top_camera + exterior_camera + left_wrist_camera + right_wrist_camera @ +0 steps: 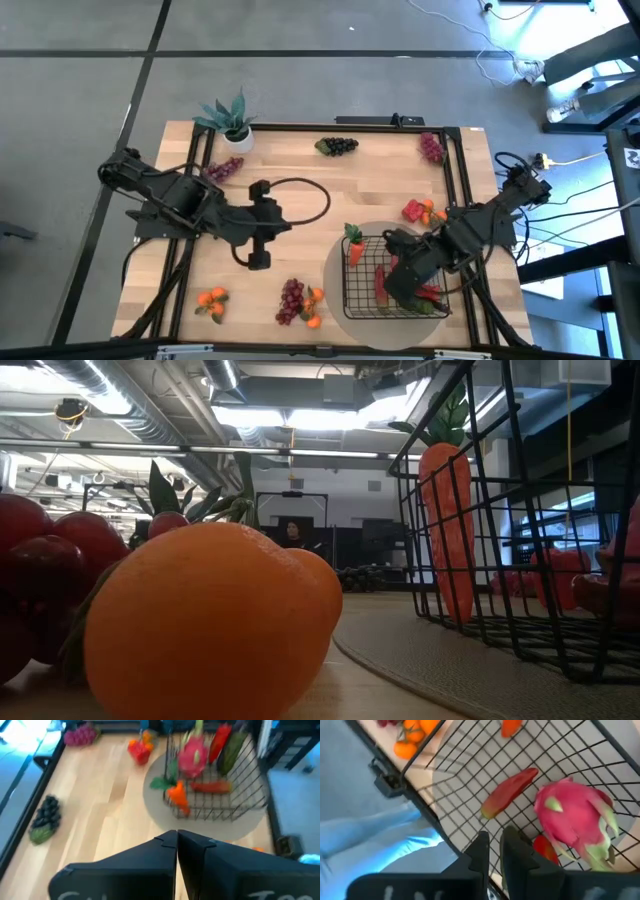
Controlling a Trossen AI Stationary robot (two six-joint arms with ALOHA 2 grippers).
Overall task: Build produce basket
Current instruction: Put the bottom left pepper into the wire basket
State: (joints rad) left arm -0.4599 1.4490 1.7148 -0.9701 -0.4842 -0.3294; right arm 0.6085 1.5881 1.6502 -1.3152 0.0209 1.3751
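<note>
The black wire basket (362, 292) stands on a round grey mat (335, 270). It holds a pink dragon fruit (575, 817), a long red pepper (510, 792), another red piece (546, 851) and a green pepper (232, 750). A carrot (354, 246) leans against the inside of the basket's far left corner. My right gripper (494, 845) hovers over the basket beside the dragon fruit, open by a narrow gap. My left gripper (176, 840) is shut and empty over the table's middle (258, 258).
Loose produce lies around the table. Dark grapes (338, 146) and reddish grapes (432, 148) are at the far edge. Purple grapes (222, 170) sit by a potted plant (230, 118). A red pepper with an orange (420, 212), red grapes (290, 300) with oranges (210, 620), and more oranges (211, 300) lie nearer.
</note>
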